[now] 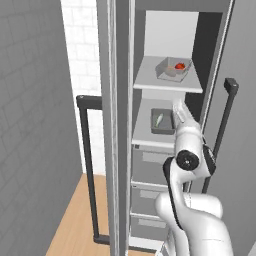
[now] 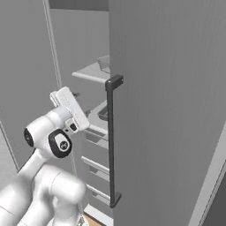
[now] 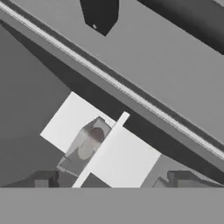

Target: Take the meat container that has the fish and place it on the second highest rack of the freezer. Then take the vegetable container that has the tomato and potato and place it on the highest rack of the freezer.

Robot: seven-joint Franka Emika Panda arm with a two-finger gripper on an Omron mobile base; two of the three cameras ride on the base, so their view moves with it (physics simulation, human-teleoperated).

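Observation:
The freezer (image 1: 121,125) stands open. On its highest rack (image 1: 150,82) sits the grey vegetable container (image 1: 171,74) with the red tomato (image 1: 180,65) and the potato (image 1: 172,68). The meat container (image 1: 162,122) with the pale fish (image 1: 159,120) rests on the second highest rack (image 1: 142,136). My gripper (image 2: 81,103) hangs open and empty in front of the shelves, apart from both containers. In the hand view the fingertips (image 3: 41,179) stand wide apart below a grey container (image 3: 87,146) between two white shelf boards. I cannot tell which container that one is.
The right freezer door (image 2: 167,110) stands close beside the arm, its dark bar handle (image 2: 112,141) just right of the hand. The left door's handle (image 1: 87,165) stands to the left. Grey drawers (image 1: 150,165) fill the freezer below the racks.

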